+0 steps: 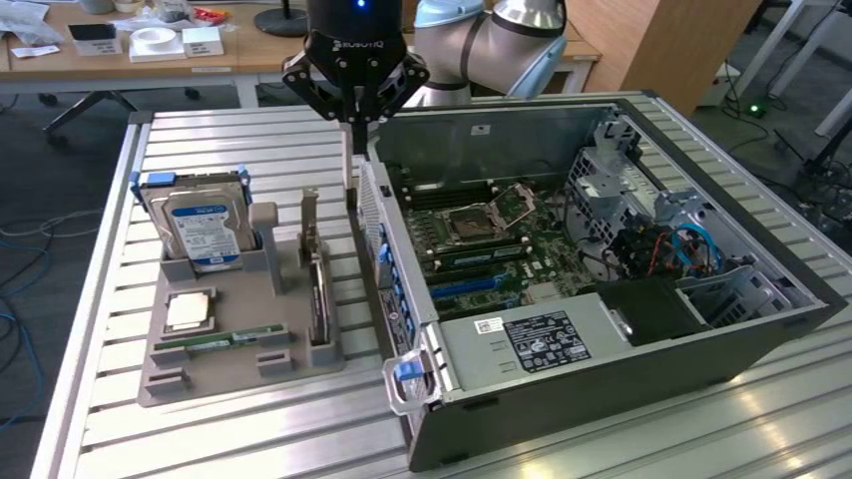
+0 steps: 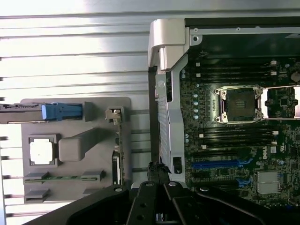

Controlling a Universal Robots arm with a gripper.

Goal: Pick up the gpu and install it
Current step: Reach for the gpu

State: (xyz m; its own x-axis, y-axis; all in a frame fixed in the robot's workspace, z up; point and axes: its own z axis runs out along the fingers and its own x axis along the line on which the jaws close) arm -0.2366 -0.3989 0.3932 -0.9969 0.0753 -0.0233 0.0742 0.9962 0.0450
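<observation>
the open black metal computer case point(image 1: 600, 399) lay on its side. beside its wall sat the grey plastic parts holder point(image 1: 213, 374), the thin dark gpu card with silver bracket point(image 1: 319, 289) standing in the slot nearest the case. the black claw point(image 2: 158, 171) hung over that wall, closed, apparently empty; lowered so, it could strike card or wall

Slatted metal table point(image 1: 239, 140), wooden desk point(image 1: 253, 52) behind, wooden cabinet point(image 1: 665, 40), cables point(image 1: 30, 228) on grey floor point(image 1: 54, 190)
</observation>
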